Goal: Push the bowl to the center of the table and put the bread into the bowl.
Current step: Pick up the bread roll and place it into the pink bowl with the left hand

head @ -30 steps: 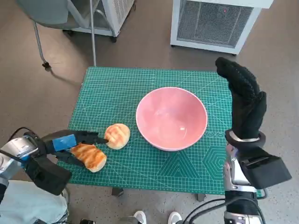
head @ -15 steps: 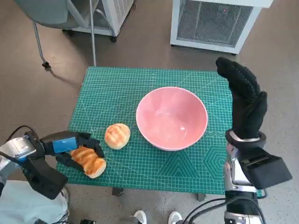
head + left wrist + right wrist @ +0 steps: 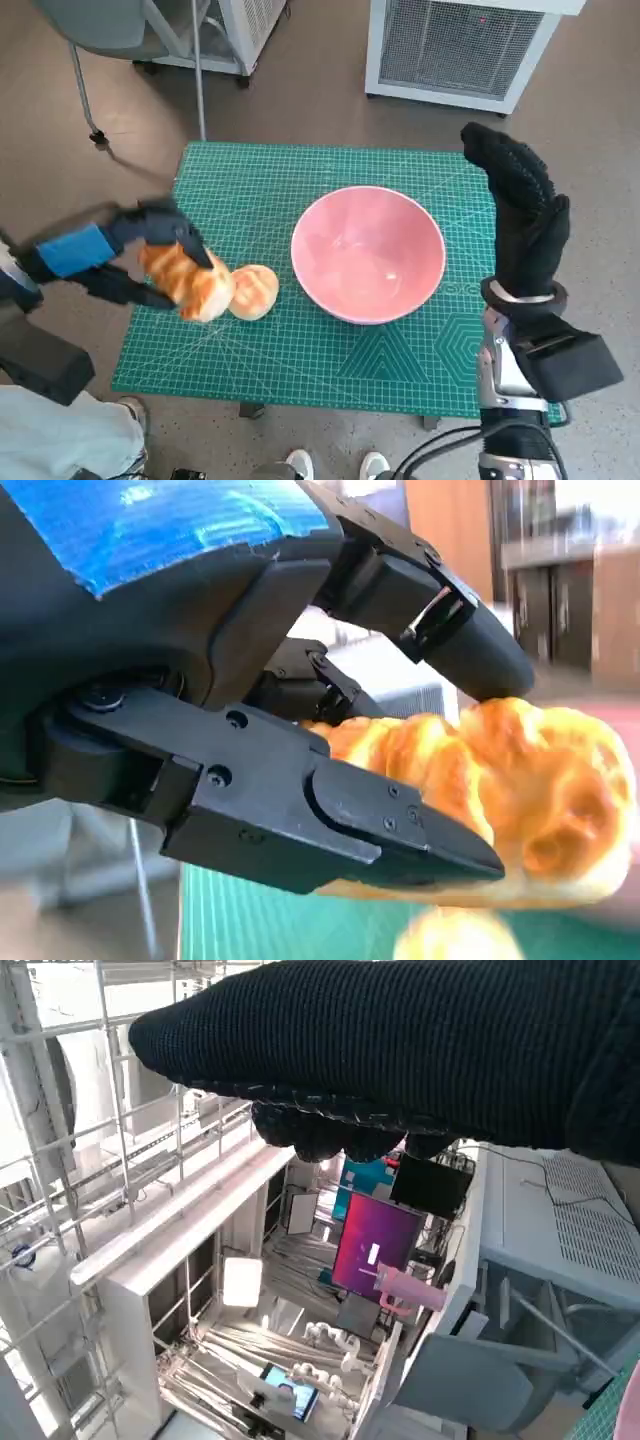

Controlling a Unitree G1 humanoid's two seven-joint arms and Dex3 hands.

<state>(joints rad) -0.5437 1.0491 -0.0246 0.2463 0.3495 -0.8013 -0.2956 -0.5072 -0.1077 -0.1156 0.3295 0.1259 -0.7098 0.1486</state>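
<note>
Now we grip the long bread in our left hand, fingers closed round it, lifted over the green mat beside the round bun. Our right hand holds nothing, raised just right of the pink bowl, at the mat's right edge.

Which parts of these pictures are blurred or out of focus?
Head view: the left hand and the long bread are smeared; the bowl is sharp. Left wrist view: the fingers are sharp, the background soft. Right wrist view: sharp.
</note>
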